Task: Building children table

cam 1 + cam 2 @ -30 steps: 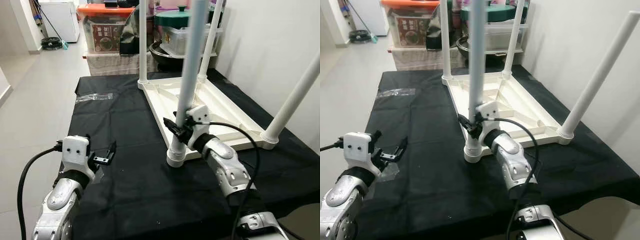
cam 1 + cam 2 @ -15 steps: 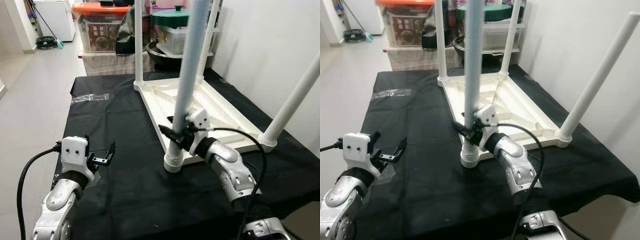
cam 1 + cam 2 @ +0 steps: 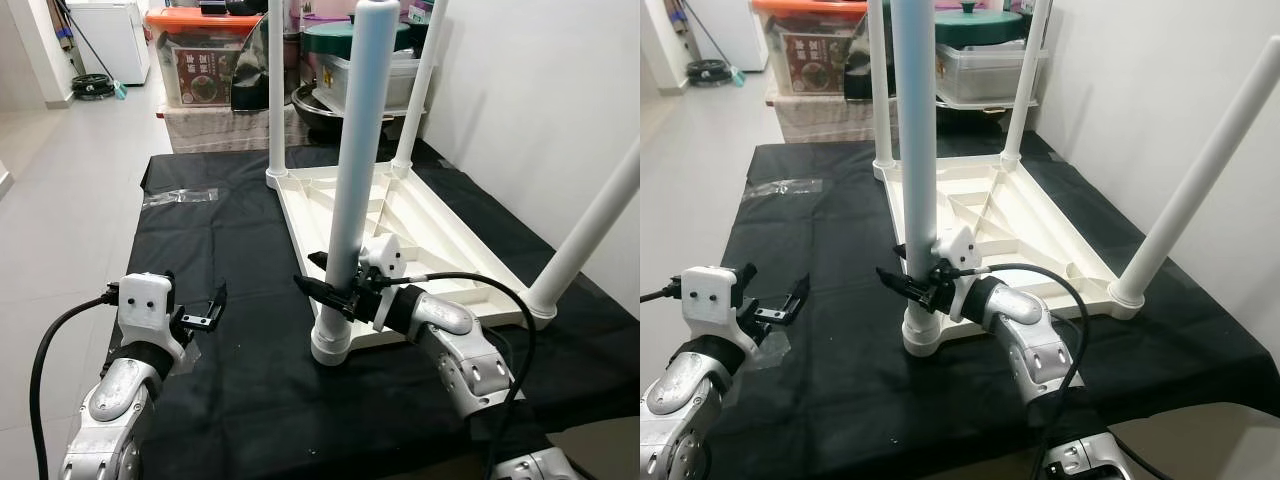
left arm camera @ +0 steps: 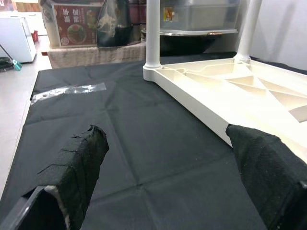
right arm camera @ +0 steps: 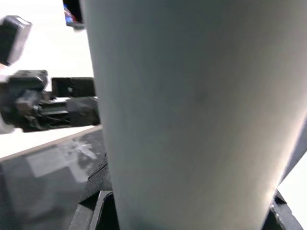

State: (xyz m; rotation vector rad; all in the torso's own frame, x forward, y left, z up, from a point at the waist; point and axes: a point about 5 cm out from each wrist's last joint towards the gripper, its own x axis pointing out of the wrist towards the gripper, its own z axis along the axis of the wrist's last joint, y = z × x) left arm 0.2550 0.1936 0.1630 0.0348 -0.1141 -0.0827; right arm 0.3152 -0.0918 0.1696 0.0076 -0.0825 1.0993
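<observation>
I'm pinching the near table leg [image 3: 352, 190] with my right gripper [image 3: 330, 288], low down just above its socket on the upturned white tabletop [image 3: 420, 225], which is lying on the black cloth [image 3: 250, 250]. My left gripper [image 3: 205, 310] is hovering over the cloth with its fingers spread, well apart from the table.

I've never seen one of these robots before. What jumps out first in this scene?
A white children's table lies upside down on a black cloth, its four legs pointing up. The right gripper is clamped around the nearest leg, low down near its base. The left gripper hovers open over the cloth's near left part, holding nothing.
</observation>
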